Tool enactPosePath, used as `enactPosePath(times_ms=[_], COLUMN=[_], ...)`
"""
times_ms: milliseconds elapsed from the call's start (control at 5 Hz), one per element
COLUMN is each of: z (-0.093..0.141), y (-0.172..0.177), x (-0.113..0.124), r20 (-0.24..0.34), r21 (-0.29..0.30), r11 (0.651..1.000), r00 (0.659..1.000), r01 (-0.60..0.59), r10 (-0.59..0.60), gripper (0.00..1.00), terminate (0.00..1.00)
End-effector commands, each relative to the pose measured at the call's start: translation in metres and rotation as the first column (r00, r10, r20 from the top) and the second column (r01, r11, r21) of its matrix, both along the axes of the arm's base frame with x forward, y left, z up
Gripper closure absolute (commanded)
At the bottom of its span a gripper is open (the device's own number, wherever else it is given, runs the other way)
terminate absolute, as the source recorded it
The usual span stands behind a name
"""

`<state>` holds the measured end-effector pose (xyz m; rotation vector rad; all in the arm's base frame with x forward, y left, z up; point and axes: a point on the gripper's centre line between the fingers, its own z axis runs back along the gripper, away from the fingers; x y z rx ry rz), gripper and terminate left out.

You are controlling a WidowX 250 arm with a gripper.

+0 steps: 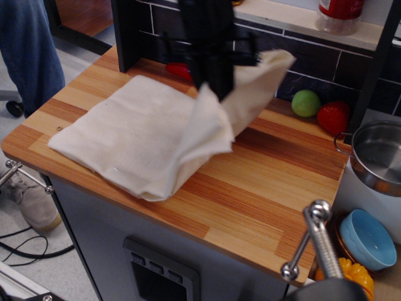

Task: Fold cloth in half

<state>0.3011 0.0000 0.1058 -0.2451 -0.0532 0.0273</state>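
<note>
The cream cloth [135,135] lies on the left half of the wooden counter [276,182]. Its right side is lifted and drapes in the air as a raised flap [250,88]. My black gripper [212,89] hangs above the cloth's middle and is shut on the cloth's lifted edge, holding it well above the counter. The part of the cloth under the flap is hidden.
A green toy fruit [306,103] and a red toy fruit [333,117] sit at the back right by the tiled wall. A red pepper toy [177,70] is partly hidden behind the arm. A steel pot [376,155] stands off the right edge, a blue bowl [368,239] below.
</note>
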Motion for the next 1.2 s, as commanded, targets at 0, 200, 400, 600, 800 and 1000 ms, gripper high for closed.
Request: enactPosePath(times_ms=[0, 200, 400, 600, 800, 1000], z=[0.024, 0.03, 0.015, 0.014, 0.014, 0.014], y=[0.079, 0.107, 0.13, 0.158, 0.158, 0.158], x=[0.024, 0.027, 0.027, 0.026, 0.026, 0.026], r20=[0.105, 0.063, 0.002, 0.0, 0.0, 0.0], r21=[0.054, 0.064, 0.158, 0.234, 0.234, 0.234], r11=[0.992, 0.995, 0.983, 0.971, 0.971, 0.971], r00=[0.988, 0.995, 0.996, 0.998, 0.998, 0.998], r01=[-0.117, -0.076, -0.093, -0.057, -0.057, -0.057], r10=[0.111, 0.072, 0.093, 0.059, 0.059, 0.059], gripper=[1.0, 1.0, 0.0, 0.0, 0.0, 0.0], terminate=[0.0, 0.0, 0.0, 0.0, 0.0, 1.0])
